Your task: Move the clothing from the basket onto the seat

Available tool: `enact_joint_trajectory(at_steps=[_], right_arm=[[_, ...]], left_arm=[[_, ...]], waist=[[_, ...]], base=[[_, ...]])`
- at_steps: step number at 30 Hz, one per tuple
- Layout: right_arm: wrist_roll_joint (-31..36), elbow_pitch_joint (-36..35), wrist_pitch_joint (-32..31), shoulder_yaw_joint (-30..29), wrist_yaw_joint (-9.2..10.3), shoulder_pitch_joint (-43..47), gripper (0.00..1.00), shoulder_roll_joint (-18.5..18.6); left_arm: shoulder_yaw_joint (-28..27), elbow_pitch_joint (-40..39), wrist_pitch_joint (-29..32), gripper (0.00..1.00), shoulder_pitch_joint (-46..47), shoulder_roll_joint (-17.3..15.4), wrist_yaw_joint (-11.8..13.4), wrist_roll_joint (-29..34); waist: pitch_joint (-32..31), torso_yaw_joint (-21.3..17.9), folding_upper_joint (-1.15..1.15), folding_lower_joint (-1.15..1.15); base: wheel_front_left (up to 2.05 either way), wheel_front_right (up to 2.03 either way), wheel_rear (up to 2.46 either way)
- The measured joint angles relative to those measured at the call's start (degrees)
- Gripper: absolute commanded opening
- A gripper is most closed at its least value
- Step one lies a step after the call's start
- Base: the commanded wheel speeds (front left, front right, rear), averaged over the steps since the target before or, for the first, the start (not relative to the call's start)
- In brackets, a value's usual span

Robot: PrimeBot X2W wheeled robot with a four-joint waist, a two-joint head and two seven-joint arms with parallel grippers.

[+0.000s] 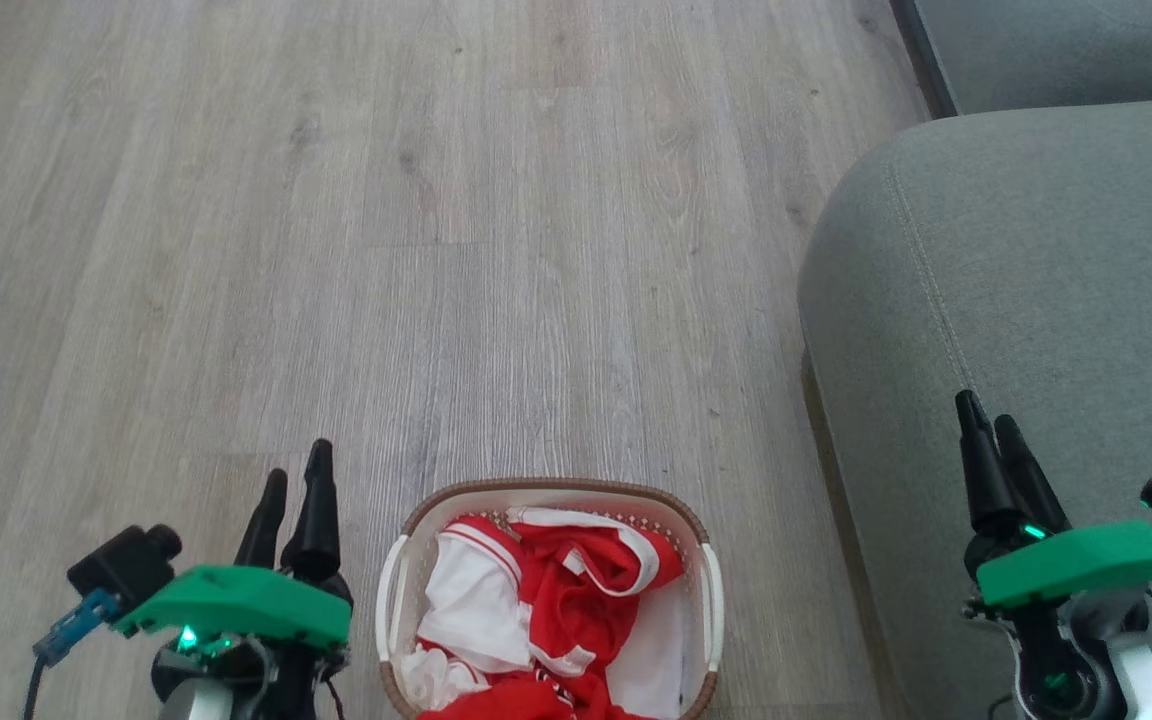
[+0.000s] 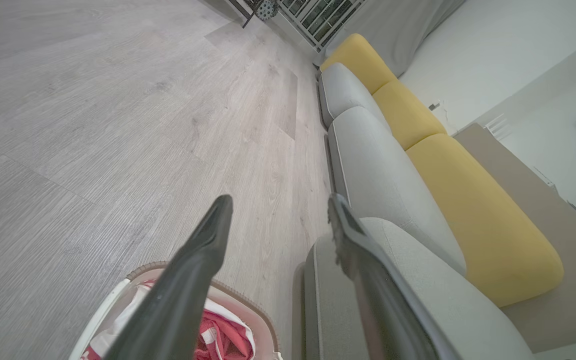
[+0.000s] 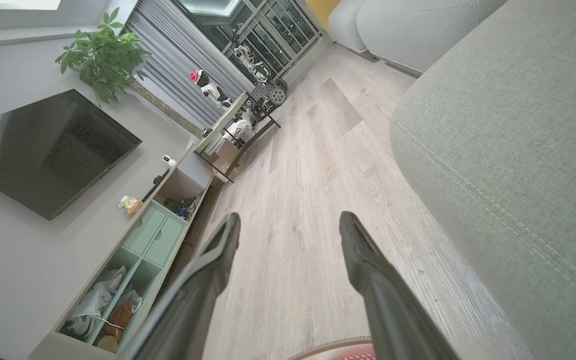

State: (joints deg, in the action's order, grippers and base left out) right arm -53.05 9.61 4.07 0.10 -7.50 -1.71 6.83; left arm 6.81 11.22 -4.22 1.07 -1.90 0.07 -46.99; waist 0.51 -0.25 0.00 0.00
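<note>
Soft red-and-white fabric clothing (image 1: 546, 600) lies heaped in the small oval cream plastic basket (image 1: 556, 490), with the left tool (image 1: 298, 462) and the right tool (image 1: 985, 410) both spread wide and empty.

The clothing is red cloth with white panels and white trim, crumpled together below the basket's brown woven-look rim, with a white handle at each side. The basket stands on the pale grey wood-plank floor (image 1: 336, 200) between the two arms. It is near the large grey-green upholstered seat (image 1: 1036, 300) with its stitched seam, a strip of floor apart from it. The left tool hovers over the floor just beside the basket's left handle, and the right tool hangs over the seat. Yellow back cushions (image 2: 468, 200) run along the sofa. Across the room, a black flat screen (image 3: 53, 150) hangs above a pale green cabinet (image 3: 153, 235), near a leafy green plant (image 3: 103, 55).
</note>
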Motion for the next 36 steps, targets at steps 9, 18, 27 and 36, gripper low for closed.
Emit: enact_joint_trajectory(at_steps=[9, 18, 27, 36], right_arm=[[5.8, -0.4, 1.5, 0.7, 0.00, 0.0, 1.00, 0.3], [11.2, -1.5, 3.0, 2.0, 0.00, -0.1, 1.00, 0.8], [16.7, -2.0, 4.4, 2.4, 0.00, -0.1, 1.00, 1.4], [22.2, -2.3, 5.8, 3.4, 0.00, -0.6, 1.00, 2.1]], left_arm=[[1.5, -0.5, -1.4, 1.00, 0.1, 0.0, 1.5, 5.8], [2.7, -1.6, -2.9, 1.00, 0.1, -0.1, 2.5, 12.2], [4.1, -2.6, -4.5, 1.00, 0.2, -0.1, 3.5, 18.3], [5.7, -3.7, -6.0, 1.00, 0.5, -0.2, 4.2, 24.3]], waist=[[0.0, -0.1, 0.00, 0.00], [0.0, -0.2, 0.00, 0.00], [0.1, -0.3, 0.00, 0.00], [0.0, -0.2, 0.00, 0.00]], base=[[0.00, 0.00, 0.00], [0.00, 0.00, 0.00], [0.00, 0.00, 0.00], [0.00, 0.00, 0.00]])
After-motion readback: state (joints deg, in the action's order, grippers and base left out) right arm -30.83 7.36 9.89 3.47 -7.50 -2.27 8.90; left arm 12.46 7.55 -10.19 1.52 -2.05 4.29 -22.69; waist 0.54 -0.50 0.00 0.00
